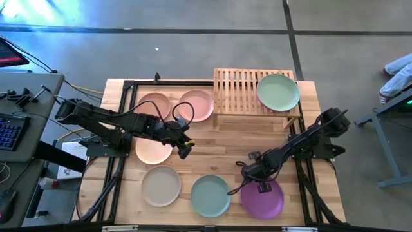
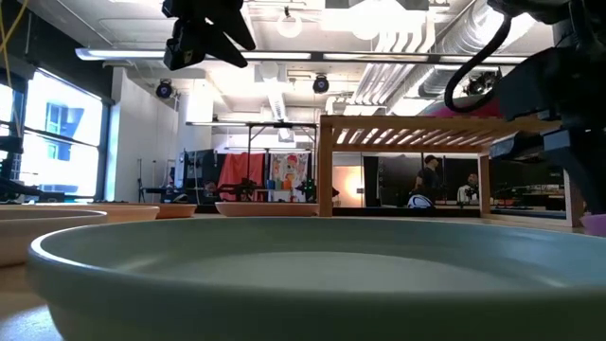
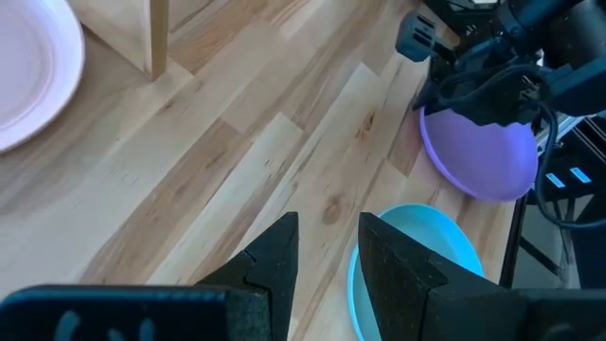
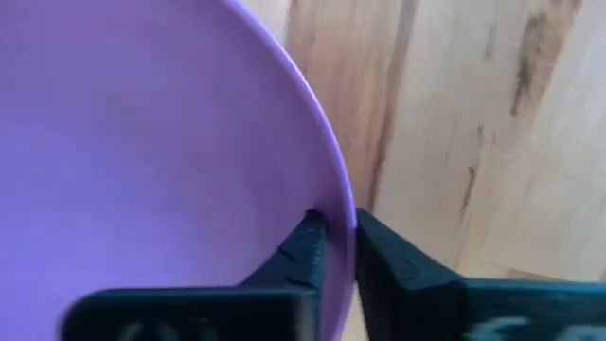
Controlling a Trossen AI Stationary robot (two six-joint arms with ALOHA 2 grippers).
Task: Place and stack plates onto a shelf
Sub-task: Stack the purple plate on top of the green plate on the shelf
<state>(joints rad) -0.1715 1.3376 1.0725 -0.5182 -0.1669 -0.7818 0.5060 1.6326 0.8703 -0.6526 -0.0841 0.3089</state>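
Observation:
The purple plate (image 1: 262, 199) lies near the table's front edge, right of the teal plate (image 1: 210, 195). My right gripper (image 1: 252, 173) points down at its far rim and is shut on it. A mint green plate (image 1: 278, 92) lies on the right end of the wooden slat shelf (image 1: 241, 90). Two pink plates (image 1: 196, 105) sit left of the shelf, a peach one (image 1: 153, 150) in front of them, and a beige one (image 1: 161, 185) near the front. My left gripper (image 3: 327, 227) hangs open over bare wood right of the peach plate, holding nothing. My right gripper pinches the purple plate's rim (image 4: 343, 204) at its far edge, one finger (image 4: 305, 242) inside the plate and the other outside it. The fingers come from above, pointing down. In the high view the plate still lies on the table.
Bare planks run between the plates and the shelf in the table's middle. The shelf's left half carries nothing. The teal plate (image 2: 303, 275) fills the foreground of the low view. People stand far back in the room beyond the table.

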